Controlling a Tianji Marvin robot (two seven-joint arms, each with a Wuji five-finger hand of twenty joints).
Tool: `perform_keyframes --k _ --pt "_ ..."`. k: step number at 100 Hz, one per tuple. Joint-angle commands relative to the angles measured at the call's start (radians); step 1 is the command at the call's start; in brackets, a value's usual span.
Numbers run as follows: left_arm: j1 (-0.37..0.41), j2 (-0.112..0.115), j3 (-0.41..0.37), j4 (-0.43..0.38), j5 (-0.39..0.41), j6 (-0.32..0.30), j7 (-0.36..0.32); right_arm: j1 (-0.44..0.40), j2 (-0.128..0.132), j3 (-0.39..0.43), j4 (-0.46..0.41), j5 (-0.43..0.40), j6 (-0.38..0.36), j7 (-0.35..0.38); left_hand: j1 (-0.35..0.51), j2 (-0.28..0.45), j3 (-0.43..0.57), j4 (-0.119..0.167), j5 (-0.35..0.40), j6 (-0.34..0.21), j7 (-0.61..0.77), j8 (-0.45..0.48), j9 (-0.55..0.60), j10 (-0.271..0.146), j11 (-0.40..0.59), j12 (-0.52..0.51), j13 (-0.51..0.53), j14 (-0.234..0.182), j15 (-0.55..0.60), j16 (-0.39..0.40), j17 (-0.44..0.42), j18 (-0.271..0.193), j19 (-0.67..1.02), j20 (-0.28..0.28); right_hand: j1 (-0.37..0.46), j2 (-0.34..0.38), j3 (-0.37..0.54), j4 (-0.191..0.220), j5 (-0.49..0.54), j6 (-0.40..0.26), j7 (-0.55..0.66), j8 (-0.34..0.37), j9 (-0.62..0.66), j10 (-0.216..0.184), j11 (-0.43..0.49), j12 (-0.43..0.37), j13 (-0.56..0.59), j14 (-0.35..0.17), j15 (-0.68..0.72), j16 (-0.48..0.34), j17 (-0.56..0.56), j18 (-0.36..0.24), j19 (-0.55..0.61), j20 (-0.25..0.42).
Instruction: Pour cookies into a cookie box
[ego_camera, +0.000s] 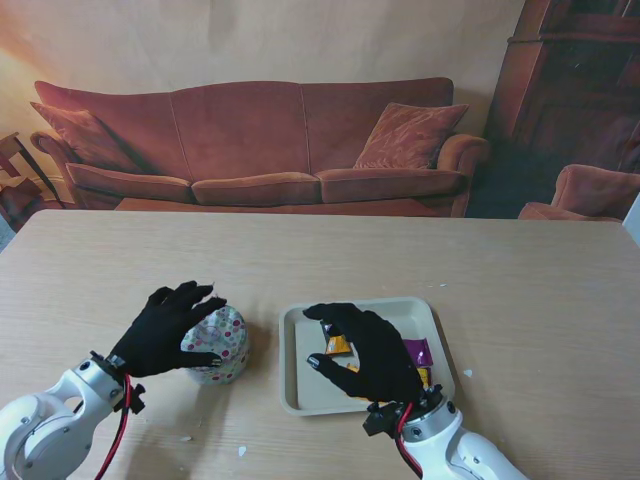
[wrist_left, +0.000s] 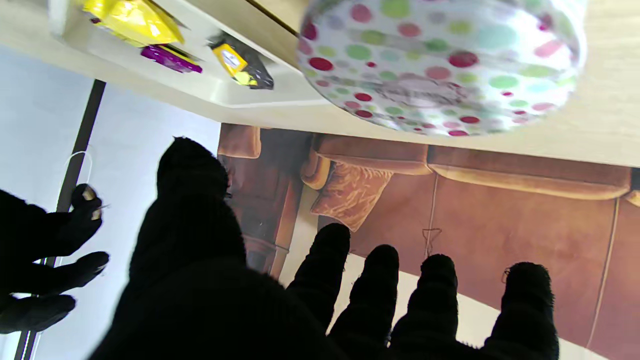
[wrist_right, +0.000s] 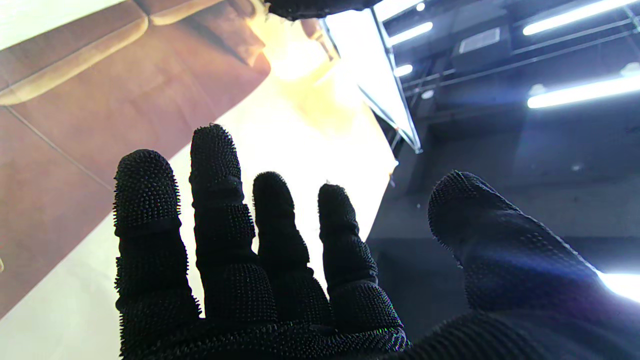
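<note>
A round polka-dot cookie box stands on the table left of centre, its dotted top closed. My left hand hovers over its left side, fingers spread and holding nothing. In the left wrist view the box sits apart from my fingers. A beige tray to the right holds wrapped cookie packets: an orange-yellow one and a purple one. My right hand hangs open over the tray and covers part of the packets. Its fingers are apart with nothing between them.
In the left wrist view the tray shows yellow, purple and black-and-yellow packets. Small white crumbs lie on the wooden table. A red sofa stands beyond the far edge.
</note>
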Motion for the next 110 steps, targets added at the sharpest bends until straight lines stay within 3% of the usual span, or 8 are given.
perform_keyframes --k 1,14,56,110 --pt "-0.015 0.007 0.001 0.012 -0.001 0.008 -0.018 -0.016 -0.006 -0.002 -0.019 -0.009 0.006 0.001 -0.015 0.020 -0.004 0.016 -0.033 0.004 -0.016 -0.004 -0.041 -0.019 -0.006 -0.016 -0.037 -0.029 -0.009 -0.026 -0.010 -0.014 -0.031 0.012 -0.003 0.030 -0.018 0.027 0.004 0.011 0.022 -0.007 -0.015 -0.013 -0.005 -0.006 -0.007 -0.006 -0.037 -0.010 -0.013 0.011 -0.012 0.014" --pt "-0.022 0.019 -0.006 0.011 -0.014 0.025 -0.109 -0.018 -0.005 -0.002 -0.023 -0.016 0.005 -0.005 -0.029 0.018 0.001 0.023 -0.088 -0.010 -0.033 -0.006 -0.109 -0.038 -0.023 -0.048 -0.079 -0.053 -0.035 -0.057 -0.013 -0.038 -0.077 0.018 -0.003 0.031 -0.018 0.027 0.005 0.010 0.020 -0.008 -0.014 -0.014 -0.008 -0.007 -0.005 -0.004 -0.039 -0.011 -0.011 0.011 -0.012 0.014" --pt "-0.079 0.030 0.054 0.078 0.018 0.059 -0.131 -0.019 0.000 0.001 -0.023 -0.019 0.016 0.015 -0.027 0.009 0.004 0.027 -0.157 -0.009 -0.058 -0.008 -0.157 -0.042 -0.052 -0.062 -0.101 -0.056 -0.025 -0.061 -0.001 -0.034 -0.092 0.045 0.003 0.030 -0.016 0.028 0.009 0.011 0.015 -0.008 -0.015 -0.011 -0.011 -0.006 -0.005 -0.004 -0.042 -0.010 -0.012 0.013 -0.015 0.015" --pt "-0.141 0.039 0.149 0.122 -0.042 0.136 -0.220 -0.025 0.004 0.002 -0.033 -0.008 0.035 0.053 -0.046 0.028 0.002 0.028 -0.171 -0.003 -0.061 0.002 -0.171 -0.043 -0.078 -0.053 -0.127 -0.065 -0.032 -0.064 -0.018 -0.055 -0.109 0.057 0.005 0.032 -0.020 0.026 0.023 0.014 0.007 -0.010 -0.025 -0.007 -0.015 -0.009 -0.016 0.001 -0.050 -0.012 -0.031 0.014 -0.033 0.011"
